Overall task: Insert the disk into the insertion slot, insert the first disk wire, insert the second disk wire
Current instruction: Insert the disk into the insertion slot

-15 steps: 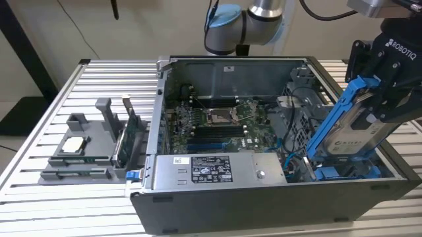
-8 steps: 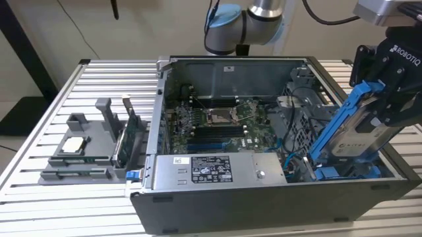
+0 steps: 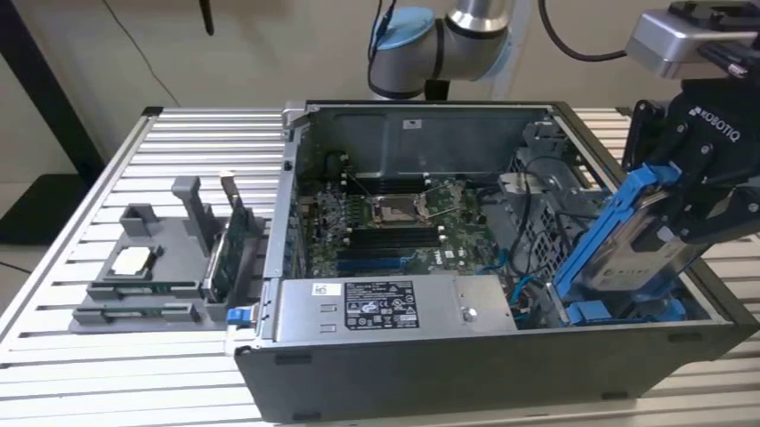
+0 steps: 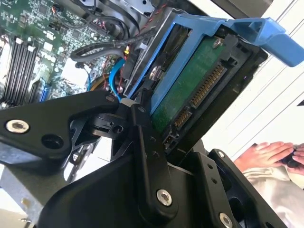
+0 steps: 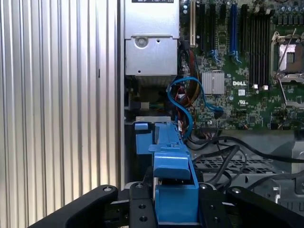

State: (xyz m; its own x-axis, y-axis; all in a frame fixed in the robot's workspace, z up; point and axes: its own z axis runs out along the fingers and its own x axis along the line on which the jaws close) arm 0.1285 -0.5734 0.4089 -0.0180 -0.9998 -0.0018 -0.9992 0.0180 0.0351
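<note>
Holding the disk (image 3: pixel 618 253) tilted, lower end down in the slot (image 5: pixel 133 161) at the exterior view's right end of the case (image 3: pixel 475 374) — gripper (image 3: pixel 667 227) fingers are clamped on its flat faces, probably so the blue frame's edges stay free to slide in. The disk is partly in the slot, not seated yet — connector end is up by the gripper, and another blue carrier (image 3: pixel 629 311) sits in the cage below.

Black cables (image 5: pixel 223 151) just beside the disk (image 5: pixel 172 164)
</note>
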